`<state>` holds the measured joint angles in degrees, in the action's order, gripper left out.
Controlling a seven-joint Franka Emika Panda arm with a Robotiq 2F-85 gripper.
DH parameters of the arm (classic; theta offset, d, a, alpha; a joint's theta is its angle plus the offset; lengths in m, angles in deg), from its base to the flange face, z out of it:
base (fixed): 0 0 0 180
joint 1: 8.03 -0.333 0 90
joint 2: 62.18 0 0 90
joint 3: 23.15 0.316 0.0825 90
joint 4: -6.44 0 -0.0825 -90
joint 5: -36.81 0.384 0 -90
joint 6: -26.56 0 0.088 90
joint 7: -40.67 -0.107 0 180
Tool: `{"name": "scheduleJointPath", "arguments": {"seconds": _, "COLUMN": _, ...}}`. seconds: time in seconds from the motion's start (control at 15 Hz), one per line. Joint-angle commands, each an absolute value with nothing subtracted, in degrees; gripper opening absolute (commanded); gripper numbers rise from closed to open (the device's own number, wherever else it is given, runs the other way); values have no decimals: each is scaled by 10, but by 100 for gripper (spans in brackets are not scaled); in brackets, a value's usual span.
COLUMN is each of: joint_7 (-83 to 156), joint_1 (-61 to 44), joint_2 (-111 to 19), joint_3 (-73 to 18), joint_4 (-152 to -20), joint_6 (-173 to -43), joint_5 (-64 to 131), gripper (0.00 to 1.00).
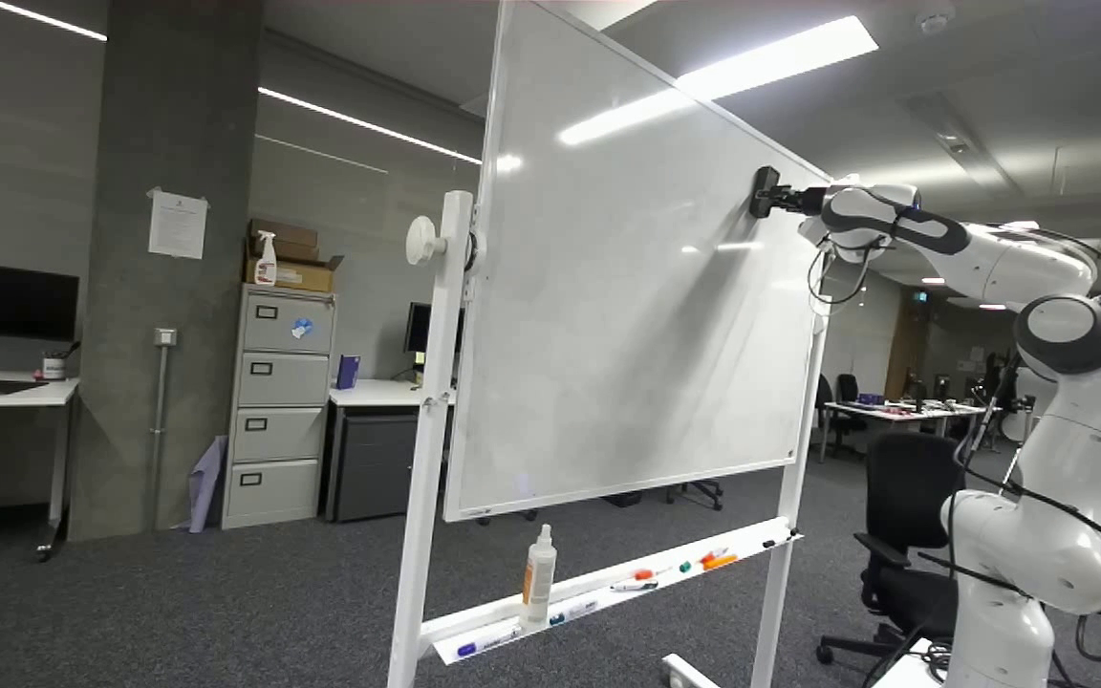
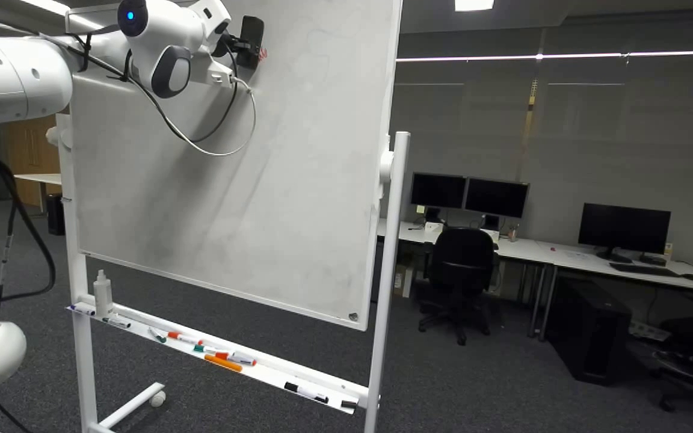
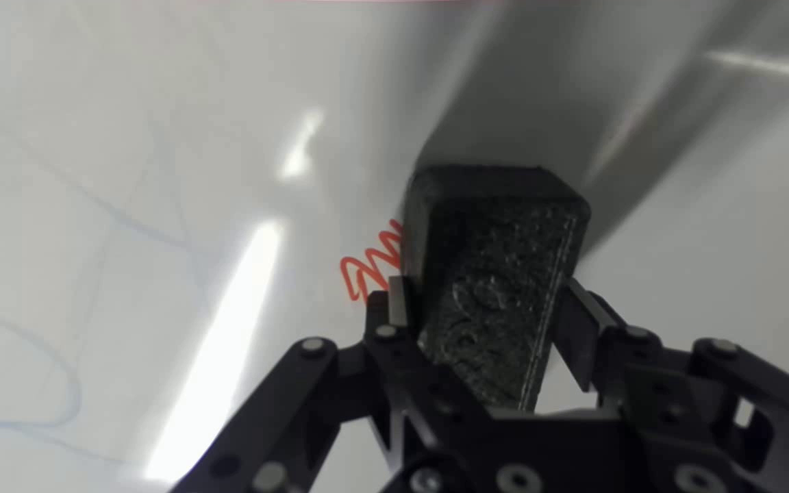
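A black block-shaped eraser [image 3: 497, 274] is gripped between the fingers of my gripper [image 3: 485, 294], one pad on each long side. Its back, textured and scuffed, faces the wrist camera. In both exterior views the eraser [image 1: 763, 191] [image 2: 252, 39] stands at the upper part of the whiteboard [image 1: 598, 315]. It is close to the surface; I cannot tell whether it presses on it. A red scribble [image 3: 370, 267] shows just left of the eraser in the wrist view, partly hidden by eraser and finger. Faint blue lines [image 3: 72, 383] run further left.
Below the board, a tray [image 1: 503, 612] carries several markers, an orange marker [image 2: 223, 362] among them, and a spray bottle [image 1: 539, 578]. White posts [image 2: 390, 270] frame the board. An office chair [image 1: 914, 535] stands near the arm's base. Cables [image 2: 226, 153] hang from the wrist.
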<state>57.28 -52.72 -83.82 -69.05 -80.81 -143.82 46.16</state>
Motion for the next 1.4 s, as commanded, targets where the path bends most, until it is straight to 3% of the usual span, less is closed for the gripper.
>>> {"name": "scheduleJointPath", "arguments": {"seconds": 0.0, "joint_7": 584, "joint_1": -556, "joint_2": -815, "joint_3": -749, "joint_4": -775, "joint_6": -1427, "joint_5": 477, "gripper": 31}}
{"name": "scheduleJointPath", "arguments": {"seconds": 0.53, "joint_7": 576, "joint_1": -589, "joint_2": -816, "joint_3": -789, "joint_4": -760, "joint_6": -1433, "joint_5": 469, "gripper": 31}}
{"name": "scheduleJointPath", "arguments": {"seconds": 1.33, "joint_7": 574, "joint_1": -584, "joint_2": -819, "joint_3": -725, "joint_4": -779, "joint_6": -1437, "joint_5": 436, "gripper": 31}}
